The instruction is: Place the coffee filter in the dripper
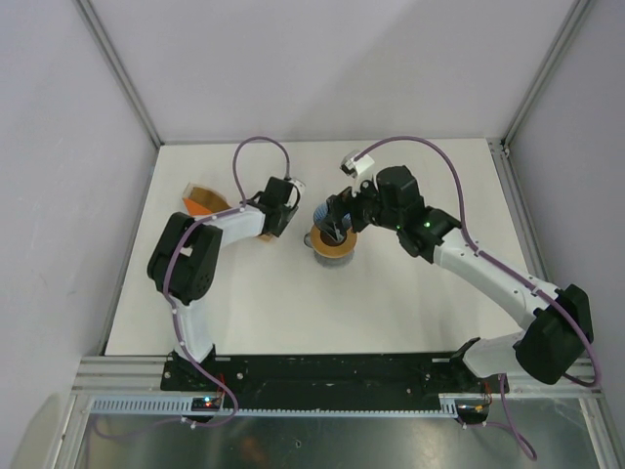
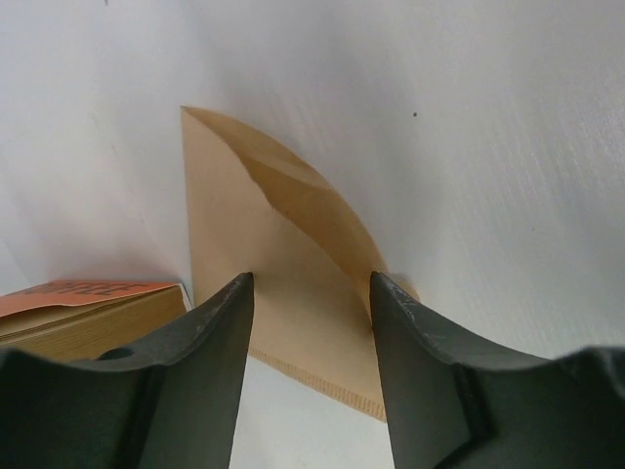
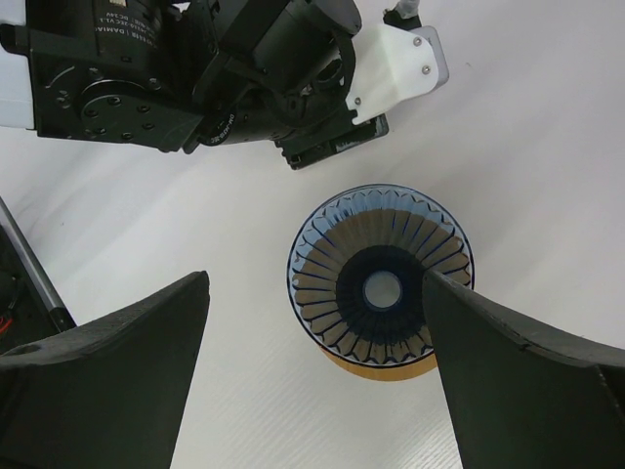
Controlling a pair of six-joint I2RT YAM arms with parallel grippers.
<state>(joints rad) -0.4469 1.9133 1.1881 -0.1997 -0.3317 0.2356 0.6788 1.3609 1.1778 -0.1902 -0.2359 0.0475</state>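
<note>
One light-brown paper coffee filter (image 2: 283, 234) sits between the two fingers of the left end effector (image 2: 311, 283), low over the white tabletop (image 1: 391, 313) and just beside the orange filter holder (image 2: 88, 303). Its curved mouth edge points away from the wrist, and its crimped seam runs across the near side between the fingers. The jaws stand part-way apart, one on each side of the paper. I cannot tell whether they have a hold on it or only flank it.

The blue ribbed dripper (image 3: 381, 249) stands upright on a flat wooden ring (image 3: 381, 366) near the middle of the tabletop, mouth up and with no paper in it. It lies to the right of the filter, near but not touching, so the left arm is the one nearer the filter. The right end effector (image 3: 314, 283) hangs above the dripper, spread wide and grasping nothing.

Lettering on the orange holder is seen too obliquely to read, and the white print on the left arm's camera housing (image 3: 117, 39) is too small to make out.
</note>
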